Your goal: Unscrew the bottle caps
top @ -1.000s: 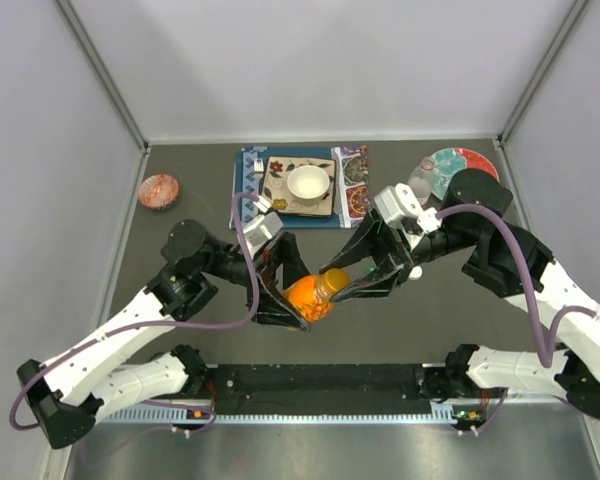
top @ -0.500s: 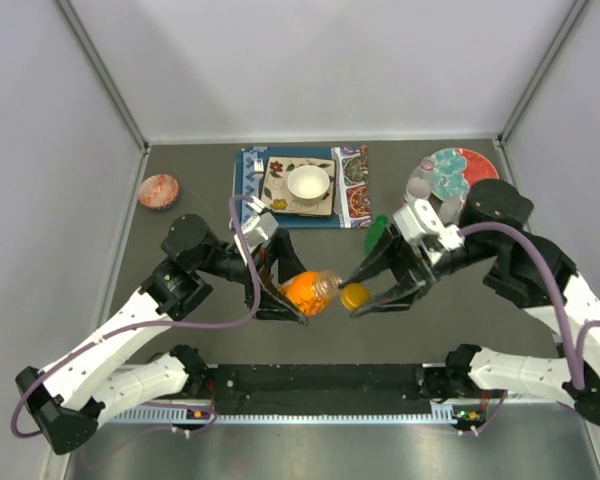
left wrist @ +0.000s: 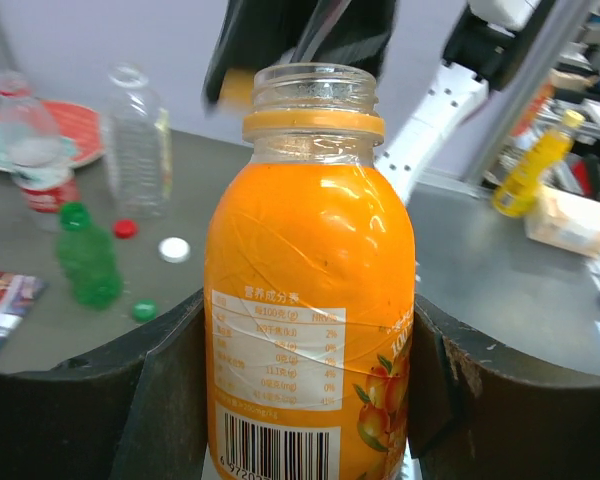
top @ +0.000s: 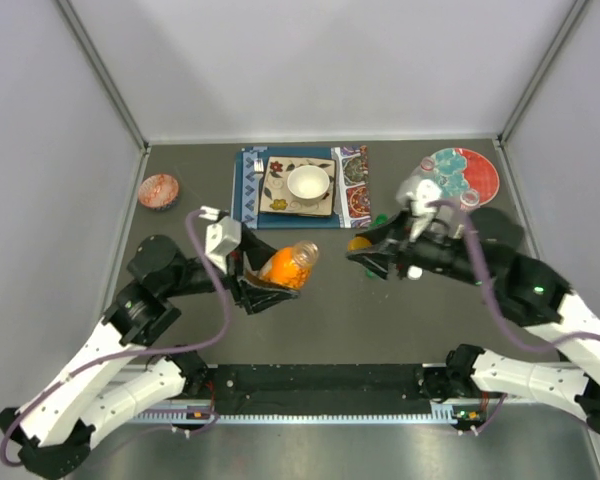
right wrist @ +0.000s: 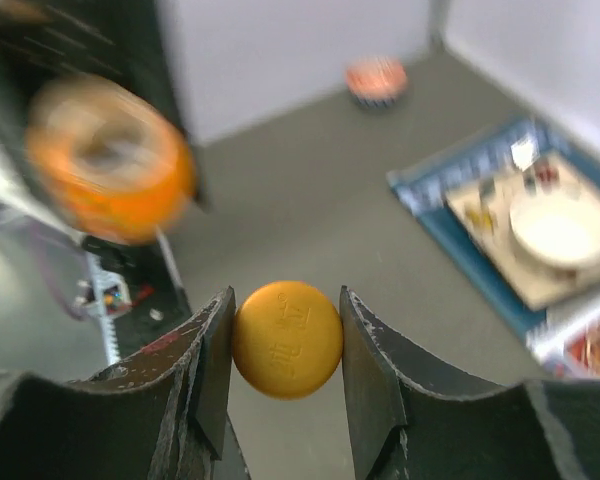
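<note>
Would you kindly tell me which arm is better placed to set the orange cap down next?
Right: the right tool grips the orange cap, whereas the left tool is busy holding the opened orange bottle.

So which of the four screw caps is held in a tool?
The orange round plastic cap, pinched in the right tool; the red cap, white cap and green cap lie on the table.
</note>
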Available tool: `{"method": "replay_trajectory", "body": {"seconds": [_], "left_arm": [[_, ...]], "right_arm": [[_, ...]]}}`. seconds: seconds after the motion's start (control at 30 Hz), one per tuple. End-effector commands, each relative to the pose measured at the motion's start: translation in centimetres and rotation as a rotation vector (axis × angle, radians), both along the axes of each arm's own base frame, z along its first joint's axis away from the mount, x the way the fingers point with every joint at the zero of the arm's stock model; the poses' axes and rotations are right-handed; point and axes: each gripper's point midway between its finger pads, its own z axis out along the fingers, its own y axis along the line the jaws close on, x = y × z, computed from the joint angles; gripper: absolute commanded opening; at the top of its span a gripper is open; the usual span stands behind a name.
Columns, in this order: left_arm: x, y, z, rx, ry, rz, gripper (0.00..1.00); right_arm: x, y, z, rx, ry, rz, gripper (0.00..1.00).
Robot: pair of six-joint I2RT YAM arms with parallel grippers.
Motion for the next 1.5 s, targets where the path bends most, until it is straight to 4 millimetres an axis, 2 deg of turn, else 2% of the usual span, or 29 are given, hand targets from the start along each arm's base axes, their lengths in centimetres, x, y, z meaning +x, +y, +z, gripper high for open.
{"method": "replay_trajectory", "body": {"seconds": [0.0,0.03,0.17,0.23,0.3,0.33,0.4,0.43,0.5,0.53,0.57,0.63,0.67,0.7,0.8,1.17,1.27,1.4,1.47], "left_arm": [[2.0,2.6,1.2,-0.042,-0.108,0.231,0.32],[2.1,3.0,1.0,-0.041,-0.113,0.253,0.32],[2.0,5.0,1.6,-0.073,-0.153,0.345,0.33],[2.3,5.7,1.5,-0.076,-0.162,0.387,0.33],[2.1,6.3,1.4,-0.08,-0.168,0.411,0.33],[2.2,6.6,1.3,-0.079,-0.171,0.423,0.34],[1.9,7.1,1.3,-0.084,-0.175,0.438,0.34],[1.9,7.3,1.2,-0.082,-0.176,0.446,0.34],[1.6,7.6,1.0,-0.079,-0.176,0.449,0.34],[1.6,7.6,0.9,-0.076,-0.175,0.45,0.34],[1.5,7.8,0.9,-0.081,-0.179,0.452,0.34],[1.4,7.9,0.6,-0.075,-0.177,0.452,0.34],[1.4,8.0,0.5,-0.074,-0.178,0.457,0.34],[1.4,8.0,0.4,-0.07,-0.175,0.458,0.34],[1.3,8.2,0.2,-0.067,-0.179,0.465,0.35],[1.6,7.9,-0.6,-0.049,-0.168,0.461,0.35],[1.6,7.8,-0.6,-0.049,-0.165,0.458,0.35],[1.6,7.8,-0.6,-0.048,-0.163,0.456,0.36],[1.6,7.7,-0.7,-0.046,-0.16,0.454,0.36]], "right_arm": [[5.8,0.6,-8.9,-0.137,0.211,-0.311,0.0],[6.2,1.1,-10.8,-0.15,0.248,-0.327,0.0],[7.5,2.9,-15.7,-0.186,0.321,-0.365,0.0],[8.2,3.6,-19.1,-0.24,0.375,-0.392,0.0],[9.0,4.4,-20.8,-0.253,0.392,-0.413,0.0],[9.3,4.8,-23.1,-0.297,0.428,-0.428,0.0],[9.9,5.4,-25.1,-0.321,0.456,-0.452,0.0],[10.2,5.8,-27.3,-0.373,0.482,-0.462,0.0],[10.7,6.3,-28.9,-0.407,0.502,-0.48,0.0],[11.1,6.7,-29.2,-0.409,0.509,-0.486,0.0],[11.3,6.9,-30.9,-0.451,0.527,-0.497,0.0],[11.8,7.8,-31.2,-0.458,0.531,-0.495,0.0],[12.0,7.9,-32.6,-0.49,0.542,-0.506,0.0],[12.4,8.2,-32.5,-0.488,0.546,-0.511,0.0],[12.9,8.3,-34.0,-0.525,0.566,-0.527,0.0],[13.7,7.0,-38.2,-0.657,0.612,-0.598,0.0],[13.9,6.7,-38.8,-0.673,0.621,-0.613,0.0],[13.8,6.5,-38.9,-0.679,0.624,-0.616,0.17],[13.7,6.5,-38.6,-0.675,0.622,-0.614,0.22]]}}
